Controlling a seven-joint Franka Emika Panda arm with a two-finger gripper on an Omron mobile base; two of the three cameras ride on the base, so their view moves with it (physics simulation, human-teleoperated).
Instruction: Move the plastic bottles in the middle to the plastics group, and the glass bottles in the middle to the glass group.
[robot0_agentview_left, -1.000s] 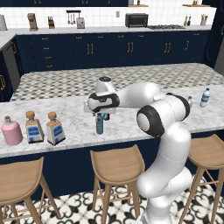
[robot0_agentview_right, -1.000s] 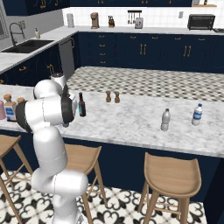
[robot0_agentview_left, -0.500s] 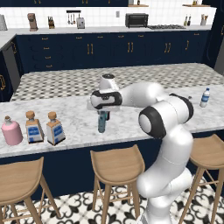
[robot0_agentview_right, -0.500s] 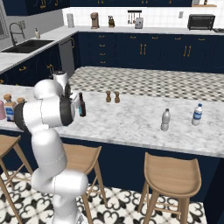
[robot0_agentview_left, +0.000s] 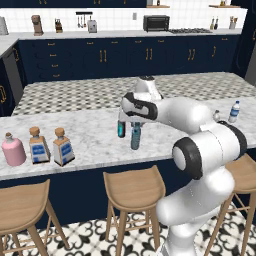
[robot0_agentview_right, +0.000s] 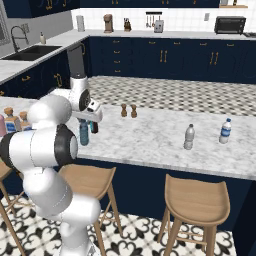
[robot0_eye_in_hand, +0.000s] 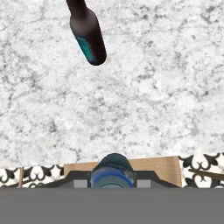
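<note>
- The jaws (robot0_agentview_left: 135, 122) sit over the teal bottle (robot0_agentview_left: 135, 137) with the cap between the tips – they grip it.
- That bottle is held above the bench (robot0_agentview_left: 90, 135), just beside the dark bottle (robot0_agentview_left: 120, 129).
- Both cork bottles (robot0_agentview_left: 63, 148) stand by the pink flask (robot0_agentview_left: 13, 150), so that part looks done – the teal and dark bottles remain.
- The plastics (robot0_agentview_right: 189, 137) stand well apart; shakers (robot0_agentview_right: 128, 110) sit behind the dark bottle.
</note>
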